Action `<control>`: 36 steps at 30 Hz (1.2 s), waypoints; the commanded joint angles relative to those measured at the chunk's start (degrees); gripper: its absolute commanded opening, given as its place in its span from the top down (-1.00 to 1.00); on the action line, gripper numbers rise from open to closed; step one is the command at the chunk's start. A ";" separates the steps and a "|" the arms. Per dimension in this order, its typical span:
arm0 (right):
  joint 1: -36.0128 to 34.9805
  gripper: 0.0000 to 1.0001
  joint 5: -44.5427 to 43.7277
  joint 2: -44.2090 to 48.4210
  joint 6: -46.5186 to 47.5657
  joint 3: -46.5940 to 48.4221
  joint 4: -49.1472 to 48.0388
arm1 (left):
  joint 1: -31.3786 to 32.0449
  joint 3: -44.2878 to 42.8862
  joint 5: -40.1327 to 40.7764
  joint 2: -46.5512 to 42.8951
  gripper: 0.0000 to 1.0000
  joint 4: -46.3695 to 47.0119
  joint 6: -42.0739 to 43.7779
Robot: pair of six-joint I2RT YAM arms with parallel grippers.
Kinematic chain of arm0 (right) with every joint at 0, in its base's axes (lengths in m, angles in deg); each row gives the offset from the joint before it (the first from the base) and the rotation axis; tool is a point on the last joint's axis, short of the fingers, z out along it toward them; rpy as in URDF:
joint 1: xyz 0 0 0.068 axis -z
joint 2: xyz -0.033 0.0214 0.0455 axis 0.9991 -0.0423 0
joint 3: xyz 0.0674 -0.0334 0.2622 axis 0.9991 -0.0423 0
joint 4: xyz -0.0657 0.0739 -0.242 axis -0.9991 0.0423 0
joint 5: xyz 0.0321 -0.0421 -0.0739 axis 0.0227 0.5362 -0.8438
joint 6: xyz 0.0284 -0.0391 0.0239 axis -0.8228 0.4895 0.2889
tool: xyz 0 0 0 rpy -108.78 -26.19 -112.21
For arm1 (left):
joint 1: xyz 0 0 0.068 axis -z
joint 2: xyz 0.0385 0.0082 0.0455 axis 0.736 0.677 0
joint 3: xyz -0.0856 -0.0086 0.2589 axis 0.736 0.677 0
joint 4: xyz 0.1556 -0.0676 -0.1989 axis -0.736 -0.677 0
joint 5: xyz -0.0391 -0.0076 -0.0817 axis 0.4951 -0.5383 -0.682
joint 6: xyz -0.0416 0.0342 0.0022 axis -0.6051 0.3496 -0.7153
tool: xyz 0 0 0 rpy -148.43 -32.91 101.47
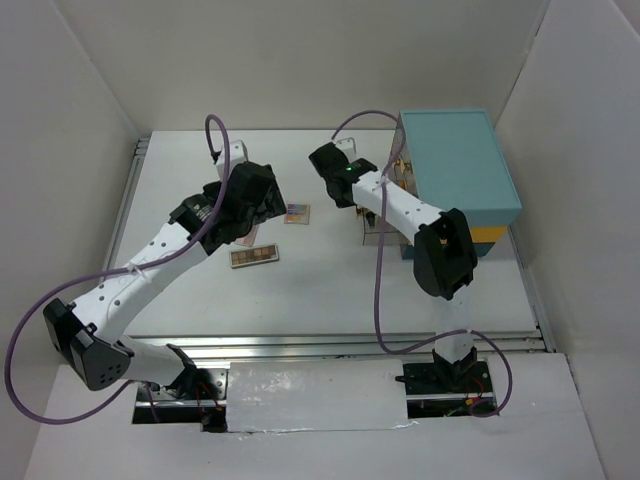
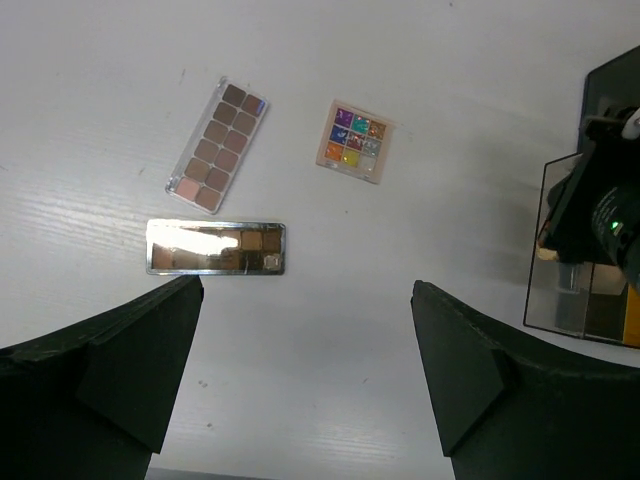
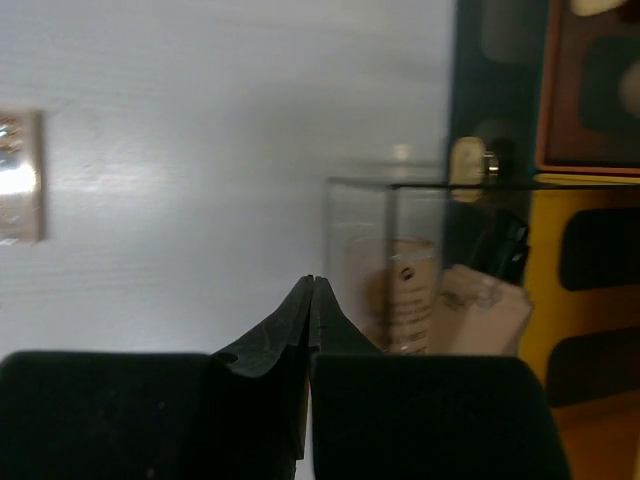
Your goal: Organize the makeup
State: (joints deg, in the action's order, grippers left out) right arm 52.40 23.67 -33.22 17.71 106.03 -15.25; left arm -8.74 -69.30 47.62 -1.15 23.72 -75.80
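**Left fingers (image 2: 130, 370) spread wide above three eyeshadow palettes; right fingers (image 3: 285, 335) pressed together on nothing.**

The brown-shade palette (image 2: 216, 248) lies flat on the tabletop (image 2: 420, 60) just ahead of the left fingertips, nearer the left-hand one. Its long axis runs across the gap, from one finger toward the other. A straight close would likely meet its short ends, so the wrist probably has to turn to pinch its narrow width. Farther ahead, the nude palette (image 2: 216, 146) lies on a diagonal, and the multicoloured square palette (image 2: 353, 140) sits nearer the middle of the gap. The left arm is the nearer one to all three. The right fingers point at bare tabletop, with the clear organizer (image 3: 345, 250) just to their right; it holds a beige tube (image 3: 408, 290).
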 commanded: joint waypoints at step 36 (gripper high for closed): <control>10.14 0.86 -6.76 1.44 7.24 2.42 -4.21 | -0.51 1.35 -12.71 7.41 -0.98 11.19 6.74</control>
State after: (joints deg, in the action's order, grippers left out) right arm 65.08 14.69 -36.67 22.67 108.48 -17.13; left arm -8.76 -69.13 37.45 5.30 30.58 -69.86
